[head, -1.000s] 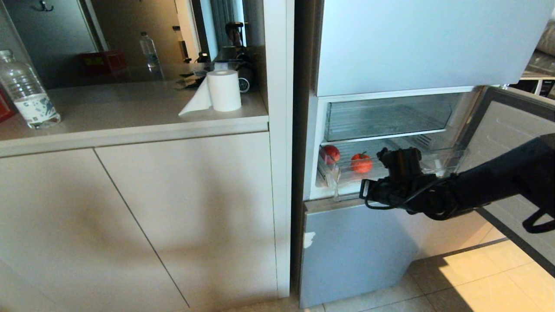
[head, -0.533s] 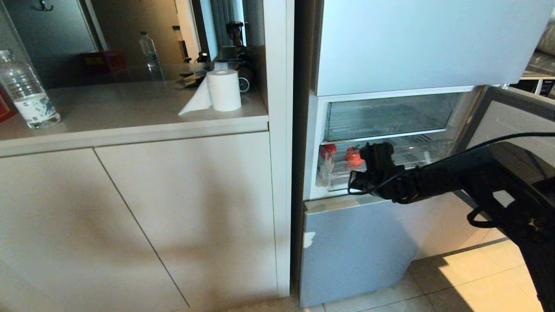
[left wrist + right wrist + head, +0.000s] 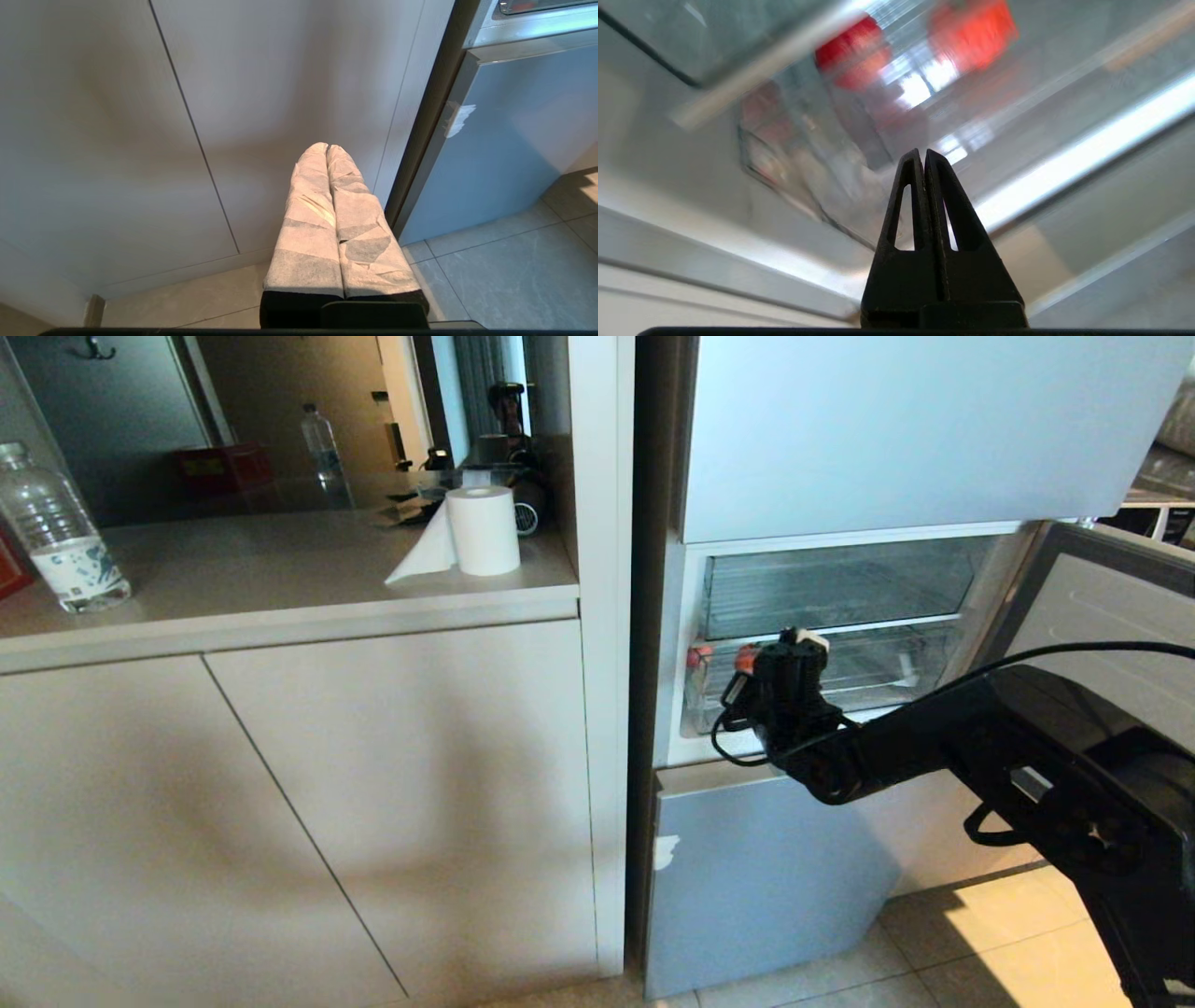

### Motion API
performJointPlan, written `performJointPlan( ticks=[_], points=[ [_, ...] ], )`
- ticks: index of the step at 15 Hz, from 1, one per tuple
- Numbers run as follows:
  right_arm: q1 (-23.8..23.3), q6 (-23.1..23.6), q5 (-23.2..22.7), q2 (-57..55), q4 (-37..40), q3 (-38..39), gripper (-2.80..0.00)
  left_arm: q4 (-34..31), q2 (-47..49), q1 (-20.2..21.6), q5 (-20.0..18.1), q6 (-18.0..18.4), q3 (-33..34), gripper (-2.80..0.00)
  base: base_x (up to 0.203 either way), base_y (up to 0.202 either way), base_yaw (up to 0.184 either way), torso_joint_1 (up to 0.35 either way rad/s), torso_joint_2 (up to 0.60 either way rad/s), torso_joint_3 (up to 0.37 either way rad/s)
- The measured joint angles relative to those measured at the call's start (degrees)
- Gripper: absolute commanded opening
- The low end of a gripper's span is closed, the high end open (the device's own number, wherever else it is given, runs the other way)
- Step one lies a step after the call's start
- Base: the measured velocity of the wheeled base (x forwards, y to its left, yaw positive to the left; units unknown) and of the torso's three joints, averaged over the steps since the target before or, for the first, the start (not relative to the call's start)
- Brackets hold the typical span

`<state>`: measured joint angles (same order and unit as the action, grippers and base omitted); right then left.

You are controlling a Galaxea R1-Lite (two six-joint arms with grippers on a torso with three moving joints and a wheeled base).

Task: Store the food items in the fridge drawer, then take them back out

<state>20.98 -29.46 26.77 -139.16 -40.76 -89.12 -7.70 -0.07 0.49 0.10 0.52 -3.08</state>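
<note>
The fridge drawer (image 3: 868, 677), clear plastic, sits in the fridge's (image 3: 896, 439) open middle section under another clear drawer (image 3: 840, 586), and two red fruits (image 3: 852, 51) lie at its left end, one by the left wall, the other just beside it. The right gripper (image 3: 923, 156) is up against the drawer's front, near the fruits, jaws clenched tight on nothing. The left gripper (image 3: 326, 150) hangs low before the cabinet doors (image 3: 140, 116), padded jaws pressed together, empty too.

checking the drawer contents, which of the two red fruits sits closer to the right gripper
The red fruit right beside the right gripper; the other red fruit sits at the fridge drawer's far left end.
</note>
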Motion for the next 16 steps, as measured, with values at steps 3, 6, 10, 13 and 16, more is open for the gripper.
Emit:
performJointPlan(
  ticks=[3, 6, 10, 13, 16],
  points=[
    [0.23, -0.16, -0.25, 4.74, -0.38, 8.68, -2.80, 0.00, 0.00, 0.02, 0.00, 0.00, 0.00, -2.80, 0.000, 0.000, 0.000, 0.000, 0.00, 0.000],
    [0.57, 0.50, -2.19, 13.02, -0.31, 20.27, -2.80, 0.00, 0.00, 0.02, 0.00, 0.00, 0.00, -2.80, 0.000, 0.000, 0.000, 0.000, 0.00, 0.000],
    [0.79, 6.93, -8.52, 34.72, -0.16, 40.90, -2.80, 0.00, 0.00, 0.02, 0.00, 0.00, 0.00, -2.80, 0.000, 0.000, 0.000, 0.000, 0.00, 0.000],
    [-0.50, 13.54, -15.00, 57.52, 4.19, 56.46, -2.80, 0.00, 0.00, 0.02, 0.00, 0.00, 0.00, -2.80, 0.000, 0.000, 0.000, 0.000, 0.00, 0.000],
    [-6.13, 19.79, -20.15, 80.99, 16.65, 67.49, -2.80, 0.00, 0.00, 0.02, -0.02, 0.00, 0.00, -2.80, 0.000, 0.000, 0.000, 0.000, 0.00, 0.000]
  ],
)
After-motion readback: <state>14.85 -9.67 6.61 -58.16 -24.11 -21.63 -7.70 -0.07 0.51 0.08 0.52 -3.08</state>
